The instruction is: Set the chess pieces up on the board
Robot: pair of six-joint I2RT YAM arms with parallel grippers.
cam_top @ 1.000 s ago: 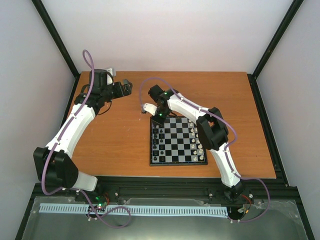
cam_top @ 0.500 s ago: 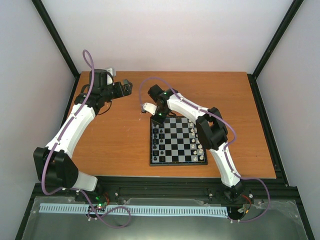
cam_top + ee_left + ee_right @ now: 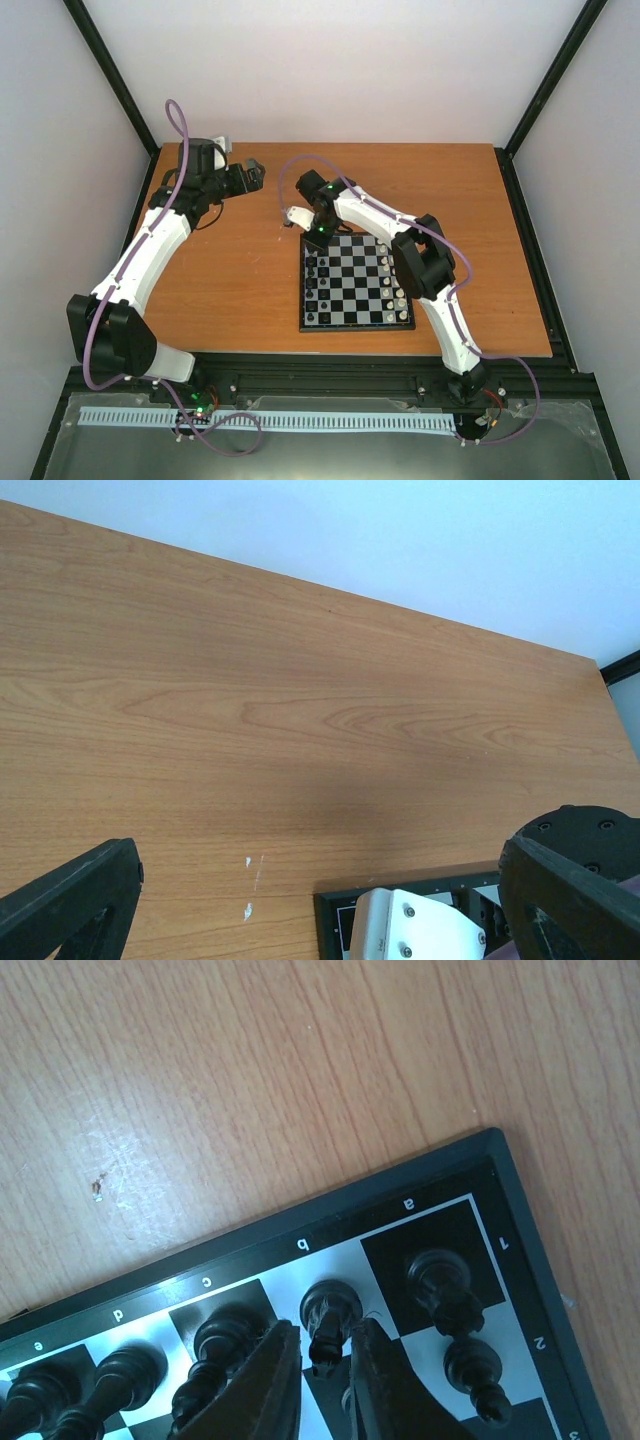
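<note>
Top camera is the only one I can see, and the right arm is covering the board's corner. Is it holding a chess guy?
Observer: The right wrist camera shows the right gripper with a finger on each side of a black piece standing on the board, on the light b square in the edge row. I cannot tell whether the fingers press it.
Operator: What's next to it?
Observer: A second black piece stands on the dark corner square, a1.
Operator: And the other arm's hand?
Observer: The left wrist camera shows the left gripper wide open over the wooden table, with nothing between its fingers.
</note>
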